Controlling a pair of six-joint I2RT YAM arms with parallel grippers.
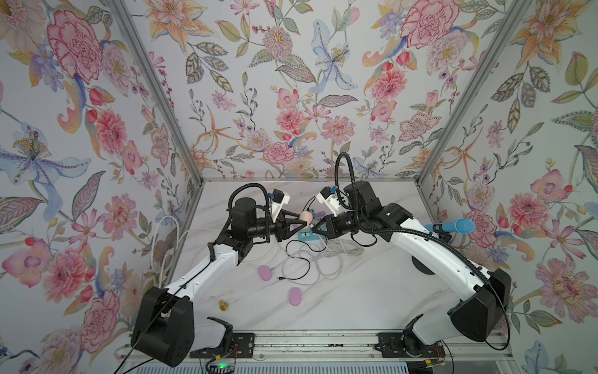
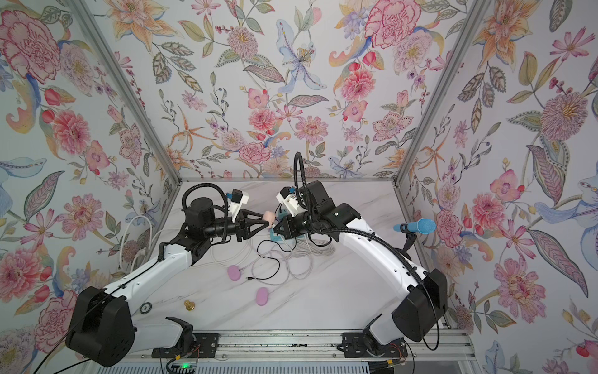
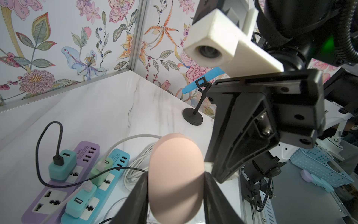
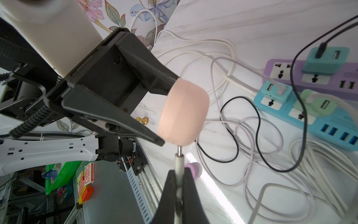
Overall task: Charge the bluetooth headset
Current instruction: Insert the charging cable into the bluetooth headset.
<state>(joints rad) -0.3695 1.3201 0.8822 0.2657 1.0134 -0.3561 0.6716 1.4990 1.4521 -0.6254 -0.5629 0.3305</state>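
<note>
The left tool is clamped on the peach headset case, one black finger on each flat side, and holds it in the air above the tabletop. In both top views the case sits between the two tools, toward the back of the marble surface and just over the power strips.

The right tool is pressed together on a white charging plug. The plug's thin metal tip points up and meets the lower end of the case (whether it has actually entered a port cannot be told from the right wrist view).

Below them lie a purple power strip and a blue power strip, side by side. A teal adapter on the purple one carries a black cable. Loose white cables are coiled over the tabletop in front of the strips.

Nearer the arms' bases rest two lilac cases, apart from each other, with a small gold knob near the left arm. A blue microphone stands on a black stand by the right wall.
</note>
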